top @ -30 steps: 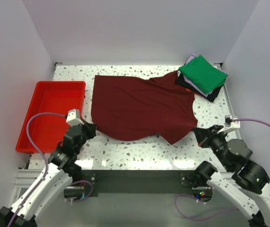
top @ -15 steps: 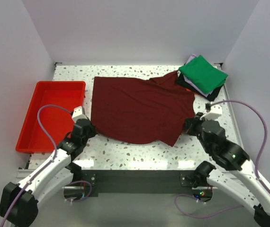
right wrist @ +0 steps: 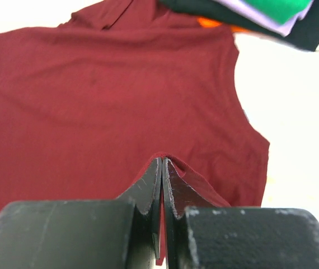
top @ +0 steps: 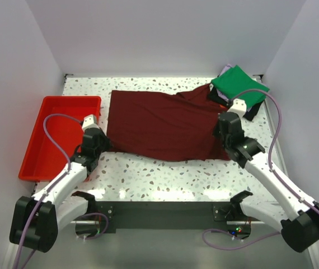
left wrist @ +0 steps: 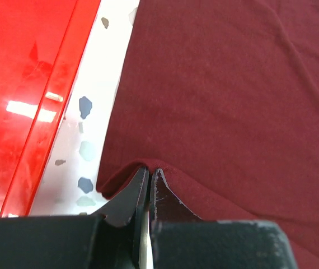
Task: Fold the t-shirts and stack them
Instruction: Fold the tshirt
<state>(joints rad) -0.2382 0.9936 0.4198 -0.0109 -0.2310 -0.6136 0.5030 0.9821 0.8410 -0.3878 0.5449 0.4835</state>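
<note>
The left gripper [left wrist: 148, 172] is pressed together on the near left edge of the maroon t-shirt [left wrist: 221, 95], a small ridge of cloth pinched between its tips; the right gripper [right wrist: 162, 163] pinches the near right edge likewise; only the wrist views show these pinches, for overhead the wrists hide the fingertips. The overhead and right wrist views show the shirt spread across the table [top: 165, 179], its far right corner reaching the folded stack [top: 239, 92], green on top, at the far right. The red tray [top: 33, 151] sits at the left, just beside the shirt; the left wrist view shows light glinting on its wall.
</note>
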